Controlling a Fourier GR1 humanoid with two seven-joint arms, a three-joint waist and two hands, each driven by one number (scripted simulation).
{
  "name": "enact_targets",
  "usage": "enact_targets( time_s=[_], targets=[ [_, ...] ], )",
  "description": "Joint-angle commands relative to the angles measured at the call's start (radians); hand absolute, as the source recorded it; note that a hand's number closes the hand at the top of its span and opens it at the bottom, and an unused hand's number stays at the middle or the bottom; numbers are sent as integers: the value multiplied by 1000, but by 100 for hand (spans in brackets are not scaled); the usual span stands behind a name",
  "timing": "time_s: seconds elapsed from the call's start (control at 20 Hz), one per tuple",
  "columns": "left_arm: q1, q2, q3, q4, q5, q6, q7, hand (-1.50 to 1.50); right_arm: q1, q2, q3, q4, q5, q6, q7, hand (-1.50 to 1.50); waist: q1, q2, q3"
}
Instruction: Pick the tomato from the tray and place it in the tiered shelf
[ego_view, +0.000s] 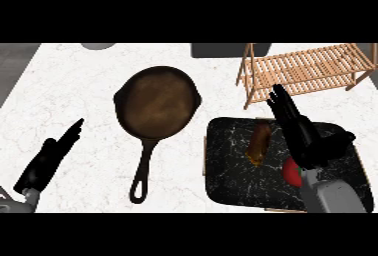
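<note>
— Right hand (304, 137), item one: condition?
— Black, on a grey forearm entering from the lower edge; fingers straight and close together, pointing away from the robot; thumb spread to its outer side; nothing grasped, so far as shows.
— Tomato (291, 173)?
— Red, round; lying on the tray directly beneath the heel of that hand, at the wrist; only its left part shows, the remainder hidden by hand and forearm; whether the palm touches it, cannot tell.
— Tray (232, 187)?
— Dark, marbled, rounded corners; under the right hand, spreading out to the hand's left and back toward the robot.
— Anything else on it?
— One brown elongated item (258, 143); lying lengthwise just left of the right hand's fingers, apart from the tomato; kind not identifiable.
— Tiered shelf (310, 67)?
— Wooden, slatted top, splayed legs; beyond the right hand's fingertips, which overlap its near edge in the head view; standing off the tray on the counter (81, 90).
— Skillet (156, 102)?
— Dark, round, long handle pointing toward the robot; well to the left of the right hand, between the two hands.
— Left hand (46, 162)?
— Open, fingers straight, slanting upward; resting near the lower left edge, well apart from tray and skillet; holding nothing.
</note>
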Motion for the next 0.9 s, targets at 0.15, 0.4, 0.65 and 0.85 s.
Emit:
enact_targets(
  time_s=[0.15,0.4,0.65,0.85],
  targets=[
    [-61,-103,39,-103,0,107,-64,0,93,-109,-227,-65,17,-184,65,-150,-42,-6,-30],
    [-67,-129,59,-117,29,113,-93,0,239,-214,-315,44,150,-309,72,150,-120,29,-60],
    [-87,-183,41,-153,30,131,-107,0,338,-45,-476,19,223,-693,-57,-150,-62,0,-29],
    [-72,-265,-11,-135,-15,166,-154,0,441,151,-490,-161,133,-716,-282,-150,-32,0,-28]
  ],
)
